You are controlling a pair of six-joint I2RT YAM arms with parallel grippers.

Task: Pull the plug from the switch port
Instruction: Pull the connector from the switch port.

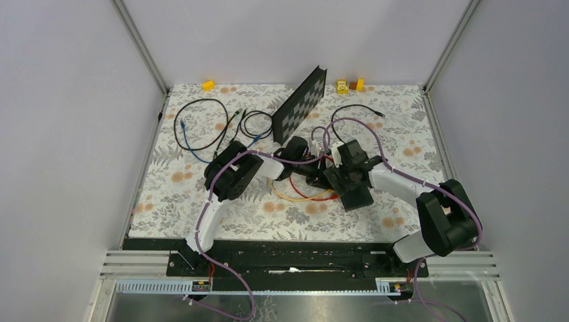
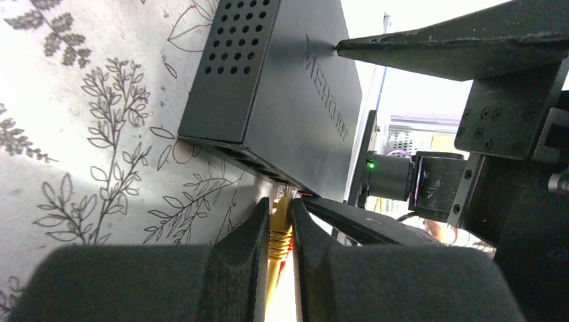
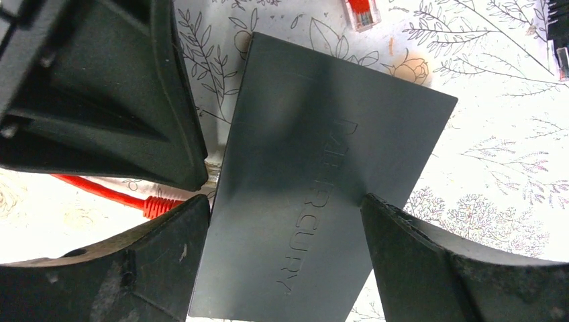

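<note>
1. The switch [image 1: 355, 196] is lying flat near the middle of the table [image 1: 188, 201], between the two arms. Its socket edge is facing the left gripper [image 2: 280, 209].
2. The left jaws are clamping the yellow plug [image 2: 279, 231] just behind the point where it is entering a socket. The grip is sitting right at the port, presumably so that a pull is acting on the plug body and not on the yellow cable [image 1: 303, 198].
3. The right gripper [image 3: 285, 201] is standing over the switch with its jaws spread wide. One fingertip [image 3: 379, 218] is resting on the top face and the other [image 3: 191, 225] is sitting at the socket-side edge.
4. This is probably serving as a hold-down, so that the box is not sliding along with the plug. Whether the tips are pressing or merely touching, the views are not settling.
5. The plug is reading as not yet out: no gap is showing between it and the socket.
6. The switch is showing as a flat matte black box. It is carrying embossed lettering on the top face, a grid of round vent holes on one side wall and a row of sockets along the narrow edge.
7. A red cable [image 3: 100, 190] is lying on the table just beside the socket edge.
</note>
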